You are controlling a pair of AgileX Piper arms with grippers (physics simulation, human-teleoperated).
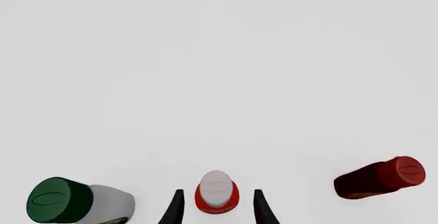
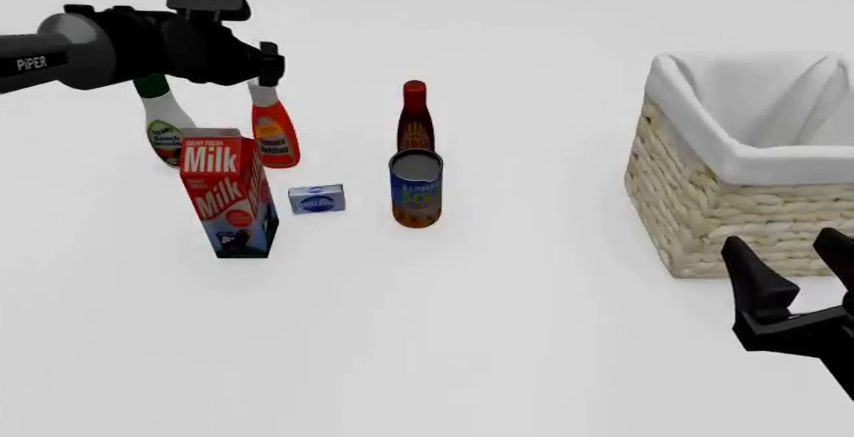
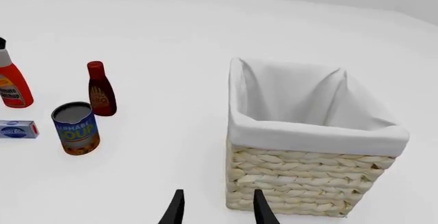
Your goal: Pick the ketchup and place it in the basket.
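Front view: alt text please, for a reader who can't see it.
The left claw hangs open over the cap of the ketchup, which stands behind a milk carton beside a green-capped bottle. A wicker basket sits far right, with the right claw open in front of it.

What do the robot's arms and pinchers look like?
Both arms are black. The left arm is a thick round tube with white "PIPER" lettering. The left gripper and the right gripper each have two thin, pointed black fingers. No cables show.
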